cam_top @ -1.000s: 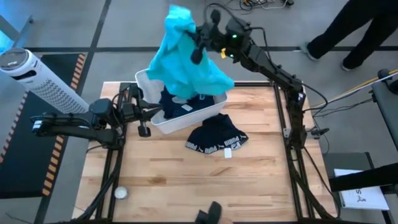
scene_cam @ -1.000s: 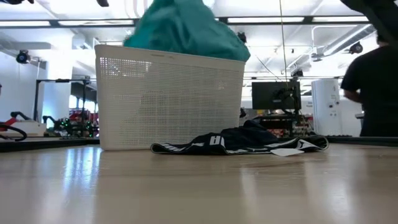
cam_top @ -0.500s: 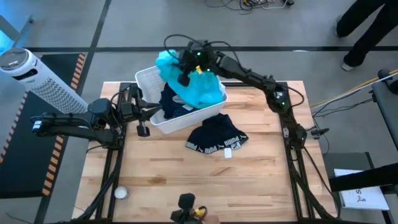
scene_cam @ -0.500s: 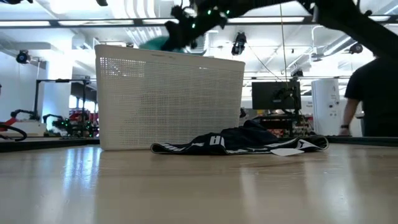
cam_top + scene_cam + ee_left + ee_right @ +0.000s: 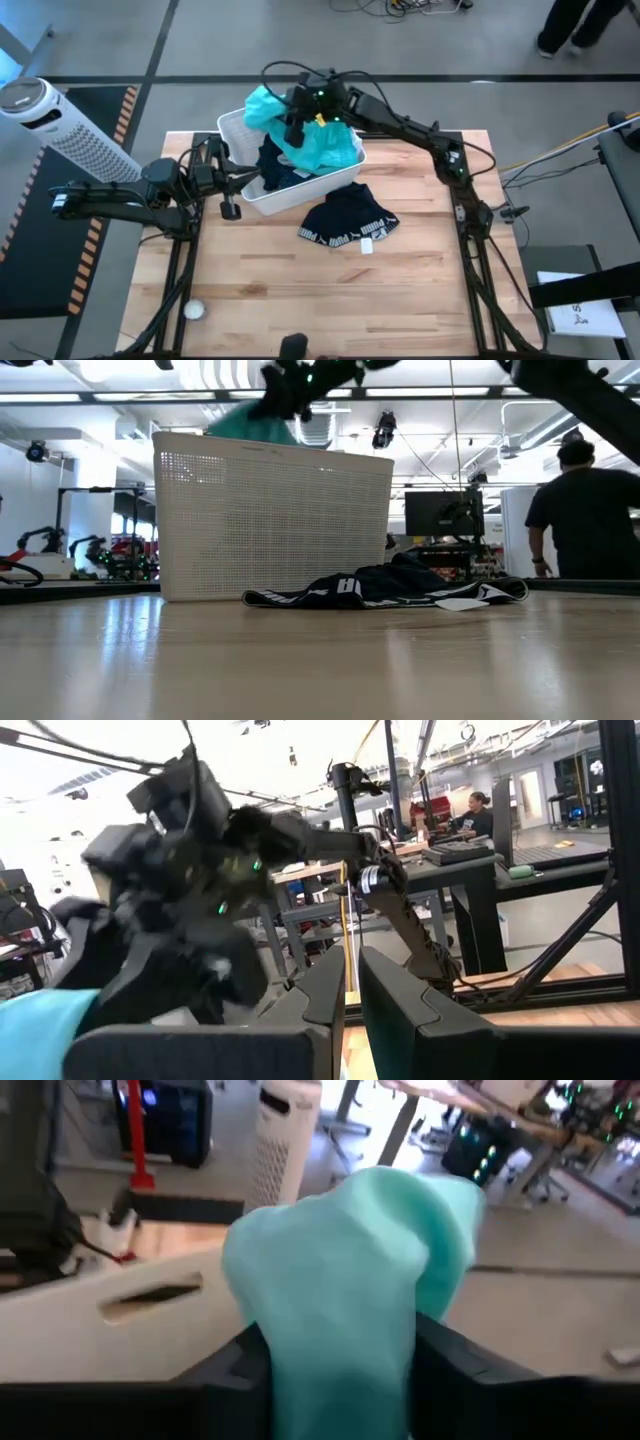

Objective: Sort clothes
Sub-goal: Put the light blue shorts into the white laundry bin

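At the left middle of the overhead frame, my left arm is held high and stretched toward the white basket (image 5: 262, 200), my left gripper (image 5: 231, 194) just beside its left wall; its own camera shows the two fingers (image 5: 335, 990) close together with only a thin gap and nothing between them. Above centre, my right arm reaches in from the right edge of the table (image 5: 300, 290), elbow bent, forearm running up-left over the basket. My right gripper (image 5: 292, 128) hangs over the basket's far side, opening around the teal garment (image 5: 325, 145), which bunches up between the fingers in the wrist view and drapes down over the basket's right rim. Navy clothing (image 5: 275, 165) lies inside the basket. Just right of centre, the black shorts (image 5: 348, 222) with white-lettered waistband lie flat on the table, beside the basket's near corner.
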`<state>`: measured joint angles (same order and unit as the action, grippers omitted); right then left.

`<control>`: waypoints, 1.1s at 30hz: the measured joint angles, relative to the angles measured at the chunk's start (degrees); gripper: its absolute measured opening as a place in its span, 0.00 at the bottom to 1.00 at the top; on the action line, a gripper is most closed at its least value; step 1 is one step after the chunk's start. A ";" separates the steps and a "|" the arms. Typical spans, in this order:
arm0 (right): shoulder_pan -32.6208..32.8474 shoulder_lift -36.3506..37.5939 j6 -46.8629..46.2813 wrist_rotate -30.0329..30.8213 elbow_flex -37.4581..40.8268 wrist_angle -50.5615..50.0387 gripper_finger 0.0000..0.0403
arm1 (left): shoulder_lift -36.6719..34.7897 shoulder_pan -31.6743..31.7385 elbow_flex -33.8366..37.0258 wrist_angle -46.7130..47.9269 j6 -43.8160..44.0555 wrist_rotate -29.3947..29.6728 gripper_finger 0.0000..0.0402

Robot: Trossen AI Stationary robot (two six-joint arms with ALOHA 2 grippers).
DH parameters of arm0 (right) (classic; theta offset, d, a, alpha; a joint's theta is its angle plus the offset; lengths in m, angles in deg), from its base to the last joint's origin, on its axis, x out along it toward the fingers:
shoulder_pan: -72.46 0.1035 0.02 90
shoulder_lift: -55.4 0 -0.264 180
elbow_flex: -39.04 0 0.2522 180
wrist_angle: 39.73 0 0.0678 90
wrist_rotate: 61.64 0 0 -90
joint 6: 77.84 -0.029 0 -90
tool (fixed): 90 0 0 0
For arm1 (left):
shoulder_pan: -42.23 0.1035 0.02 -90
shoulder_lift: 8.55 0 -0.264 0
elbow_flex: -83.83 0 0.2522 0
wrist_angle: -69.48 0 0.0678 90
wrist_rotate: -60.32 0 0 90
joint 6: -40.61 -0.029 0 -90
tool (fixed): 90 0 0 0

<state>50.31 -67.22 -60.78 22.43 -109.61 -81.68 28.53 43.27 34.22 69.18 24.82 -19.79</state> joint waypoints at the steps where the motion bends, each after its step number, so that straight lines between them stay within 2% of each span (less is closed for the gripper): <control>1: 0.15 0.75 -0.01 -0.02 0.00 -0.84 0.45 | 0.00 0.02 0.00 0.00 0.00 0.01 0.05; 7: 0.06 4.24 -1.29 -0.04 0.00 -5.34 0.53 | -0.12 0.02 0.00 -0.01 0.00 0.02 0.05; 14: 0.04 7.15 -2.35 -2.77 0.00 -16.78 0.61 | -0.33 0.00 0.00 -0.10 0.00 0.02 0.05; 18: 0.03 7.27 -2.97 -5.05 0.01 -24.02 0.64 | -0.37 0.01 0.00 -0.09 0.23 0.02 0.05; 22: -0.02 5.96 -0.83 -4.20 0.02 -25.18 0.65 | -0.39 0.00 0.00 -0.09 0.65 0.03 0.05; 25: -0.85 3.96 1.68 1.12 0.02 -23.69 0.59 | -0.44 0.01 0.00 -0.09 1.25 0.02 0.05; 27: -2.36 2.42 3.61 3.54 0.02 -23.11 0.51 | -0.42 0.00 0.00 -0.02 1.62 0.02 0.05; 29: -4.29 0.56 3.75 2.65 0.02 -23.01 0.41 | -0.44 0.00 0.00 0.00 2.13 0.02 0.05; 33: -8.14 -3.95 2.61 -3.09 0.02 -24.32 0.14 | -0.44 0.01 0.00 0.06 2.36 0.02 0.05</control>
<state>42.16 -71.16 -58.17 19.33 -109.59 -106.01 28.09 43.28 34.22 69.23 27.18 -19.77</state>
